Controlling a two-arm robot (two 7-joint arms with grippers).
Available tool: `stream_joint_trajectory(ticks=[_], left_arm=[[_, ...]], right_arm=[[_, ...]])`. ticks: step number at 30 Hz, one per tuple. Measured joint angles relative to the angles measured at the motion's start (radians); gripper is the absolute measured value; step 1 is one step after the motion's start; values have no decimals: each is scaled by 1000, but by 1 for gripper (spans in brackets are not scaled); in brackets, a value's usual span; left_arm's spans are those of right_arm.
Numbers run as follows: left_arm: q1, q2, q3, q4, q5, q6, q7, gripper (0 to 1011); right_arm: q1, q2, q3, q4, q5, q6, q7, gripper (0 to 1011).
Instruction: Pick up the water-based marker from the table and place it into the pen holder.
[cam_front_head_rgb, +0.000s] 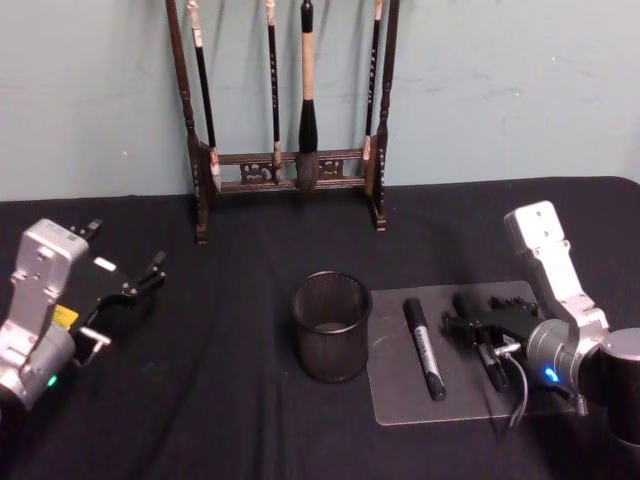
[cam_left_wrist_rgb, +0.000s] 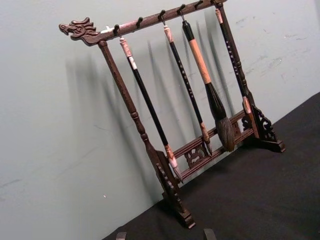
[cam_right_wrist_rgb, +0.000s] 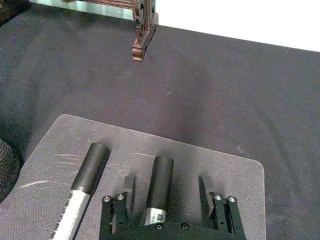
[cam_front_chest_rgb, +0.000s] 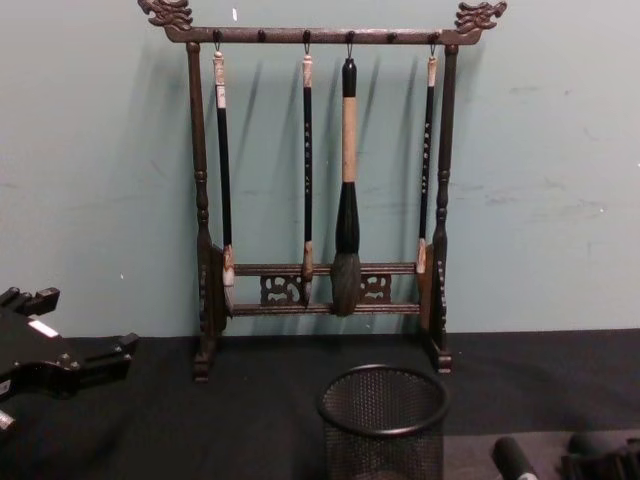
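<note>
Two black-capped markers lie side by side on a clear mat (cam_front_head_rgb: 400, 400) on the black table (cam_front_head_rgb: 200, 400). One marker (cam_front_head_rgb: 423, 347) (cam_right_wrist_rgb: 87, 175) lies free, nearer the pen holder. My right gripper (cam_front_head_rgb: 478, 325) (cam_right_wrist_rgb: 167, 181) is down over the other marker (cam_right_wrist_rgb: 159, 187), open, one finger on each side with a gap to each. The pen holder (cam_front_head_rgb: 330, 325) (cam_front_chest_rgb: 384, 420), a black mesh cup, stands just left of the mat. My left gripper (cam_front_head_rgb: 130, 285) (cam_front_chest_rgb: 70, 365) hovers open at the table's left, holding nothing.
A tall dark wooden brush rack (cam_front_head_rgb: 285, 170) (cam_left_wrist_rgb: 165, 150) (cam_front_chest_rgb: 320, 290) with several hanging brushes stands at the back of the table against the pale green wall. One rack foot (cam_right_wrist_rgb: 142, 37) is beyond the mat. Black cloth stretches between holder and left arm.
</note>
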Motion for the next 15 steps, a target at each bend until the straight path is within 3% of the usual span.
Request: stream_joint_trajectory(ticks=[6,11,13,15], left_arm=[[0,0,0,0,0,0,0,1001],[0,0,0,0,0,0,0,1001],[0,0,0,0,0,0,0,1001],[0,0,0,0,0,0,0,1001]], right_arm=[[0,0,0,0,1,0,0,579],[0,0,0,0,1,0,0,447],[0,0,0,0,1,0,0,281],[0,0,0,0,1,0,0,264]])
